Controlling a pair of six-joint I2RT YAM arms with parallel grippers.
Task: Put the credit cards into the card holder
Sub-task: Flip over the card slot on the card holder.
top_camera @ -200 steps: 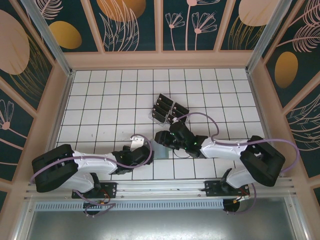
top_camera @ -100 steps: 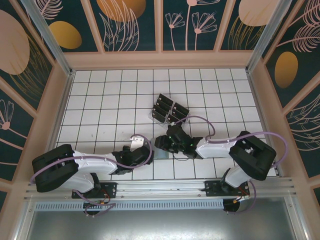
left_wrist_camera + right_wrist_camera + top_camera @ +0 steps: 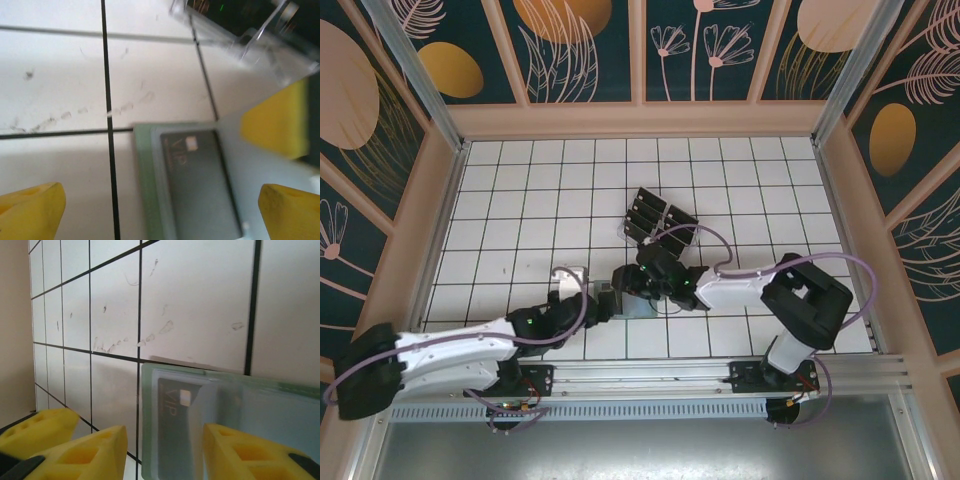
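1 sage-green soft wallet (image 3: 146, 192) | 1 dark rectangular card (image 3: 197, 185) inside | your left gripper (image 3: 161, 202) released | your right gripper (image 3: 165, 440): hold unclear

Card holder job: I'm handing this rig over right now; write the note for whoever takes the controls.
Left claw: wide open, empty, over the card holder.
Right claw: part open at the holder's edge, no card seen in it.
Holder lies open on the table; one credit card lies inside it.
Other dark cards sit in the clear rack beyond.
To do: move those cards into the holder.
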